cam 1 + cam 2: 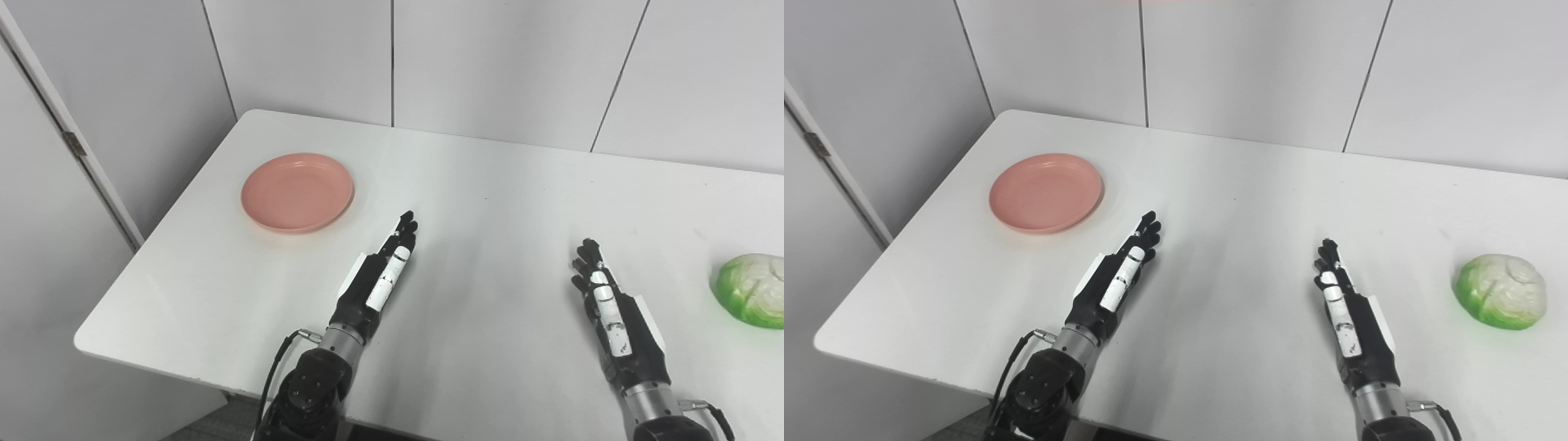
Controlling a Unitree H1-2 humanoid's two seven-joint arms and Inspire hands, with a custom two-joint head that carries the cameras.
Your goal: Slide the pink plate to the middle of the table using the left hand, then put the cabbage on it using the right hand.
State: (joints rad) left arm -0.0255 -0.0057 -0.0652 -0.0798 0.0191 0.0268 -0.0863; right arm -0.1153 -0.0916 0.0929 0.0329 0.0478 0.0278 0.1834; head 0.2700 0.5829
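A round pink plate [297, 192] lies empty on the white table [490, 184] at the far left. A green and white cabbage [1500, 299] sits on the table at the right edge. My left hand [383, 272] is open with straight fingers, edge-on above the table, a short way right of and nearer than the plate, not touching it. My right hand [609, 306] is open with straight fingers, left of the cabbage with a clear gap between them. Both hands hold nothing.
White wall panels [392, 61] stand right behind the table's far edge. A door frame with a hinge [75, 144] is at the left, beyond the table's left edge. A cable [275, 367] hangs by the left wrist.
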